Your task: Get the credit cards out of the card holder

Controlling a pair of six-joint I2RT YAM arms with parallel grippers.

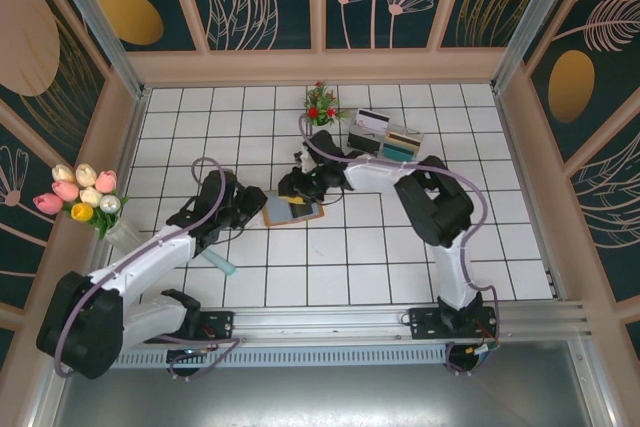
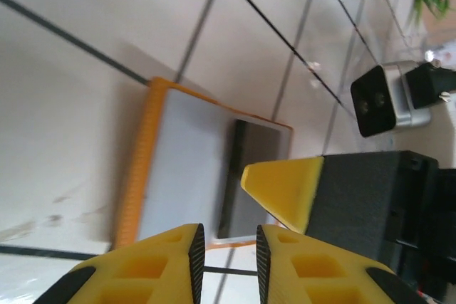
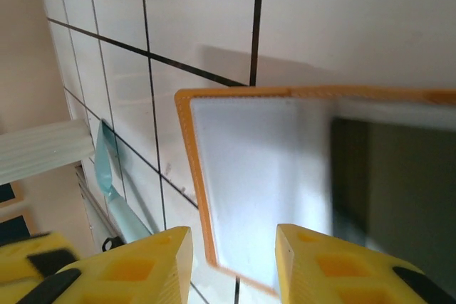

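**A:** What does the overhead view give?

**B:** One card holder (image 1: 292,210) with an orange-brown rim, lying open and flat near the middle of the tiled worktop (image 1: 400,257). There is a dark patch inside it, and I can't tell whether that is a card or a pocket. The left gripper (image 1: 250,209) is at the holder's 9 o'clock and the right gripper (image 1: 298,191) at its 12.

**A:** Any credit cards out?

**B:** One teal-green long-handled tool lies loose on the tiles at the holder's 8 o'clock. At 2 o'clock a clear tray (image 1: 362,139) holds three cards: one white with a dark stripe, one tan, one teal.

**A:** And the left wrist view?

**B:** The card holder (image 2: 185,169) shows a pale grey lining inside an orange edge, with a dark strip at its 3 o'clock side. The left gripper (image 2: 229,254) is at 6 o'clock, its jaws a narrow gap apart with nothing between them. One yellow fingertip (image 2: 281,190) of the right gripper lies over the dark side.

**A:** Right wrist?

**B:** It shows the same card holder (image 3: 249,176), with the one loose teal-green tool (image 3: 110,176) at its 9 o'clock. The right gripper (image 3: 234,261) has its jaws parted, and the holder's edge shows in the gap. I can't tell whether they touch it.
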